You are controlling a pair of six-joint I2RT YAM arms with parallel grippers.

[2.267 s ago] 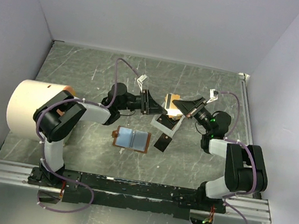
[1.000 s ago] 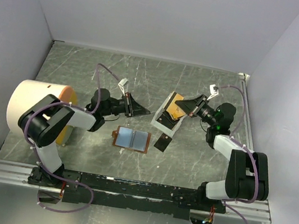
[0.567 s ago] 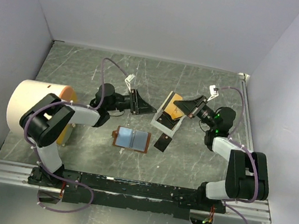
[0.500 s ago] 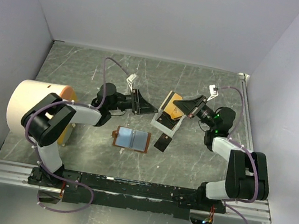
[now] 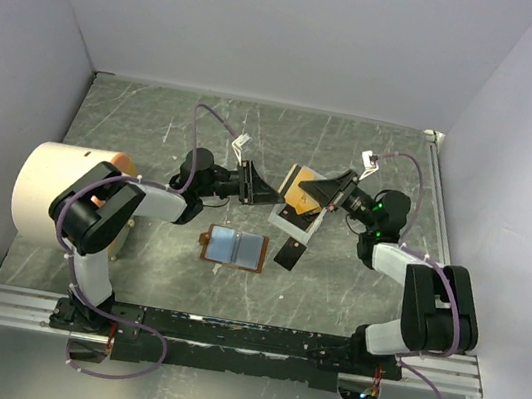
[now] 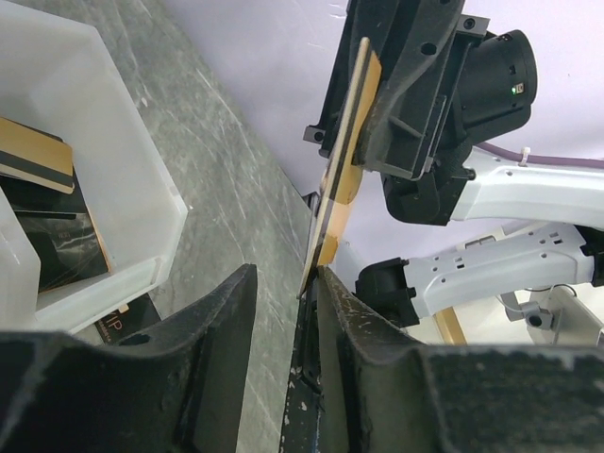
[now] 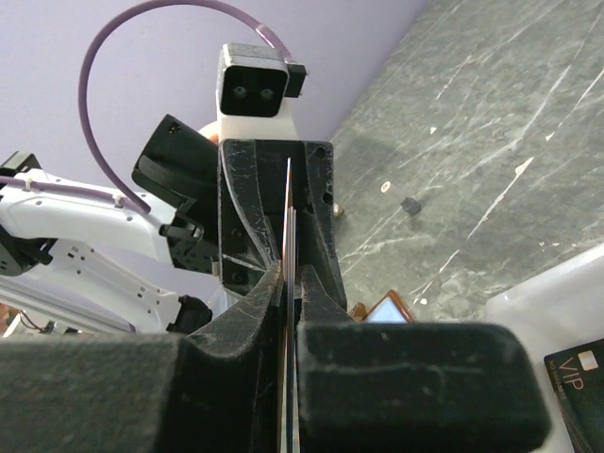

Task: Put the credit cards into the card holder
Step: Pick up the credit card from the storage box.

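My right gripper (image 5: 313, 184) (image 7: 291, 274) is shut on a tan-orange credit card (image 5: 298, 187) (image 7: 288, 222), holding it on edge above the white tray. My left gripper (image 5: 270, 197) (image 6: 283, 283) faces it with its jaws apart. The card's (image 6: 342, 165) free end sits between them, close to the right-hand finger (image 6: 368, 349), and a gap shows on the other side. The card holder (image 5: 235, 247) (image 7: 388, 307) lies open on the table, light-blue lining up. More credit cards lie in the tray: a tan one (image 6: 33, 156) and a dark one (image 6: 58, 241).
The white tray (image 5: 302, 228) (image 6: 123, 179) stands between the two grippers. A dark card marked VIP (image 5: 289, 253) (image 7: 578, 370) lies on the table by the tray's near edge. A large cream cylinder (image 5: 55, 188) stands at the left.
My left gripper closed a little and shifted slightly, and its jaws straddle the end of the card. My right gripper shifted slightly left, still holding the tan-orange card.
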